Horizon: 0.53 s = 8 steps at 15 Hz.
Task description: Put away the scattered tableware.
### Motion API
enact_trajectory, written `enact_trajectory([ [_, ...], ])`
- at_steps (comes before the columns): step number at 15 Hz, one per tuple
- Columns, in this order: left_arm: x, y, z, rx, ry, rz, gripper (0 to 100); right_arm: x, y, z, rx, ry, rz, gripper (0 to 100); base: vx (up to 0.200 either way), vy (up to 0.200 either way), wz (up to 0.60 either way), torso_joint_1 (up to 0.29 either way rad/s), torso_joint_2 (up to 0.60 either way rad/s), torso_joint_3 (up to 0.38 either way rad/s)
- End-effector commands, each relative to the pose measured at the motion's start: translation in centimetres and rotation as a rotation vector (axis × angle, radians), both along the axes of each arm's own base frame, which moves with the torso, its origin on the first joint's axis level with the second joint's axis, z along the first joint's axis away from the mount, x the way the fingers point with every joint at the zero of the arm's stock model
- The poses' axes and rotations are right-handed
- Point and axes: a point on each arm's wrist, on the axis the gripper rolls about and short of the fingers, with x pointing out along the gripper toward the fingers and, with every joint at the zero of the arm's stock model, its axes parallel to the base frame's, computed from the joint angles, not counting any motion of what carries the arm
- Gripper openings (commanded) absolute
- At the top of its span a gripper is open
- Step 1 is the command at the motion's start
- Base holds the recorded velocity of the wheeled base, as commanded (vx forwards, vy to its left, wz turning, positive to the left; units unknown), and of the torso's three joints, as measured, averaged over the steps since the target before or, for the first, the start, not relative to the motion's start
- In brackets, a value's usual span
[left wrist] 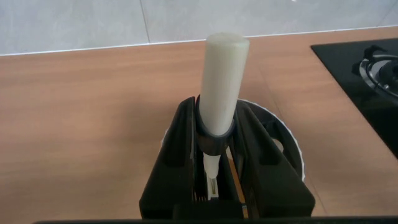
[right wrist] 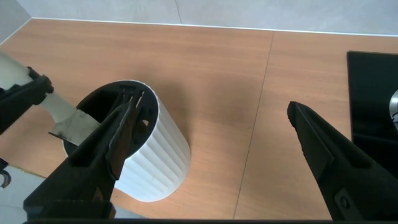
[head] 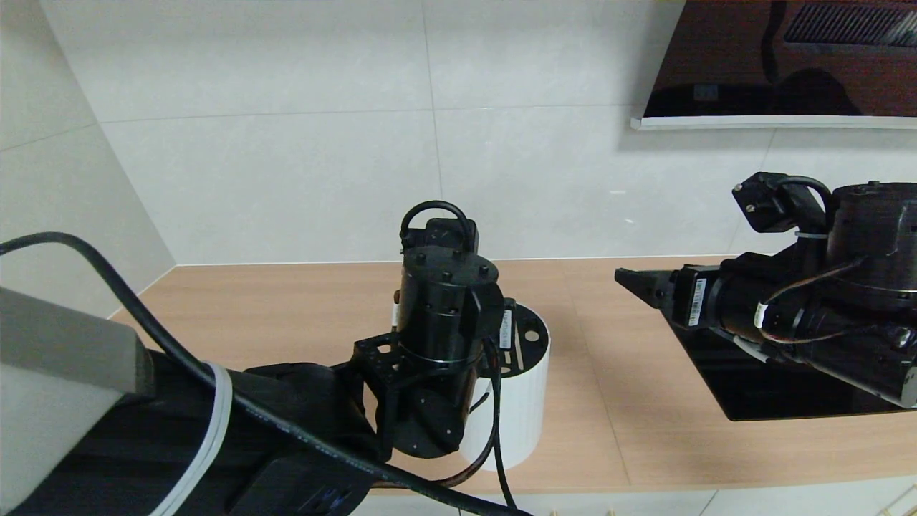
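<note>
Stowing step in hand: pinching the cream-handled knife [left wrist: 222, 81] at its collar with the left gripper [left wrist: 214, 135], blade tip inside the white ribbed holder [right wrist: 155, 162]. Hovering the right gripper [right wrist: 211, 109] near the holder, claws spread, holding nothing. Next, likely: lower straight down, then release once seated. Working on a wooden counter [head: 286, 301], black cooktop [head: 774, 390] at right, white tiled wall [head: 286, 143] behind, dark range hood [head: 781, 57] above.

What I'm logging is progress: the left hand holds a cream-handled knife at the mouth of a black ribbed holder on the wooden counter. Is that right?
Not quite: the ribbed holder is white, not black, as the right wrist view shows. The rest stands: the left hand holds the cream-handled knife at its mouth, on the wooden counter.
</note>
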Motion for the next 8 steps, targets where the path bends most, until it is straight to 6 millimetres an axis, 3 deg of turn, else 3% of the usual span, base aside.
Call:
enact_trajectory([
  [1,0.11,-0.13,-0.48,0.010,0.008,0.001,0,0.04,0.04,-0.04,0.001,0.001,0.000,100,0.000,0.000,0.00,0.000,0.00,0.000],
  [8,0.27,-0.32,-1.13,0.024,0.020,0.001,0,0.06,0.06,-0.09,-0.002,0.003,0.001,100,0.000,0.000,0.00,0.000,0.00,0.000],
])
